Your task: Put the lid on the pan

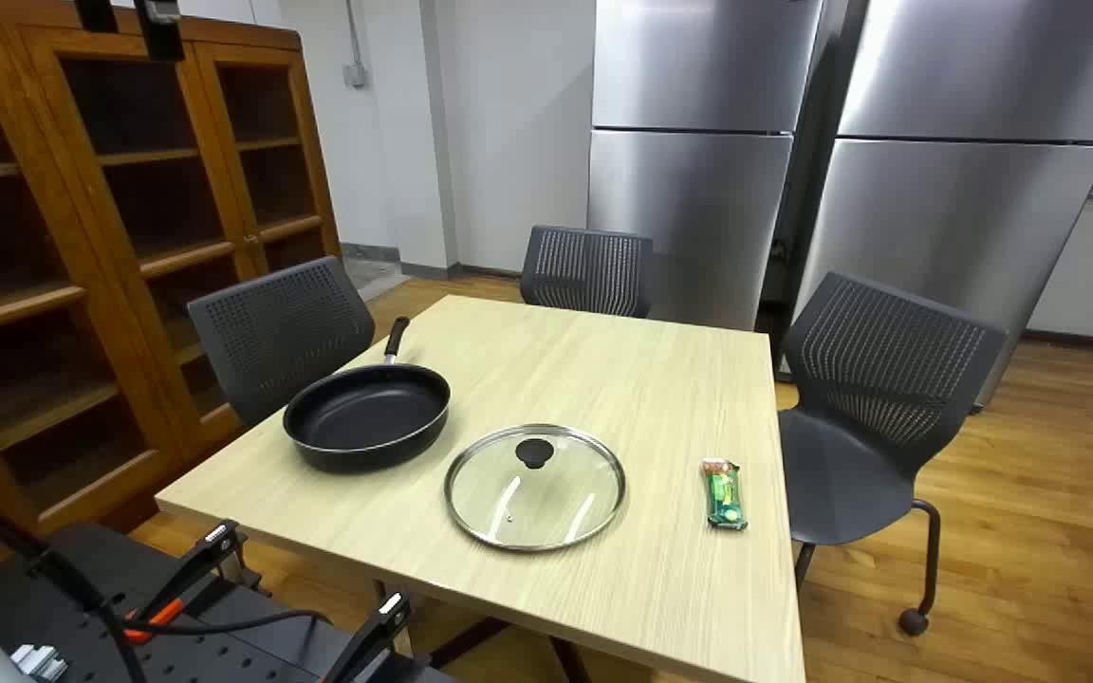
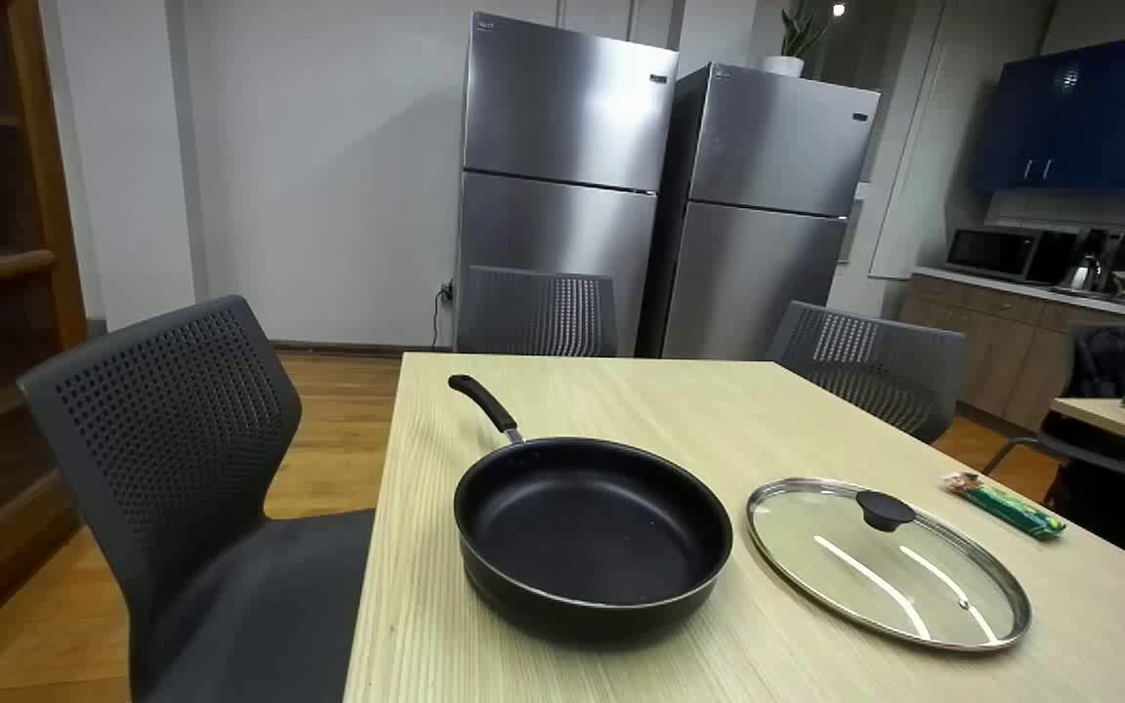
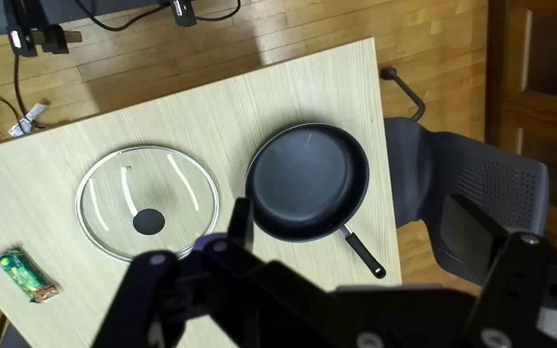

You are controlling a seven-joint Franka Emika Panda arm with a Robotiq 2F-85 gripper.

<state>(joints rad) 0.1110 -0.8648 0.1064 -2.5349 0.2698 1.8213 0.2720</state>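
The round glass lid, with a metal rim and black knob, lies knob up on the table in both exterior views (image 1: 546, 503) (image 2: 846, 561) and the wrist view (image 3: 150, 186). The black pan stands upright and uncovered beside it, apart from the lid, in both exterior views (image 1: 366, 413) (image 2: 592, 532) and the wrist view (image 3: 302, 174). My gripper (image 3: 356, 224) is wide open and empty, high above the table. Its black fingers also show at the top left of an exterior view (image 1: 129, 28). The left finger and linkage hide a bit of the lid's rim in the wrist view.
The light wood table (image 1: 603, 360) bears a small green packet (image 1: 724, 493) on the lid's far side from the pan. Grey chairs (image 1: 286, 332) (image 1: 888, 379) stand round the table. A wooden cabinet (image 1: 167, 190) is behind the pan side. Clamps (image 1: 376, 631) sit on the robot's dark base.
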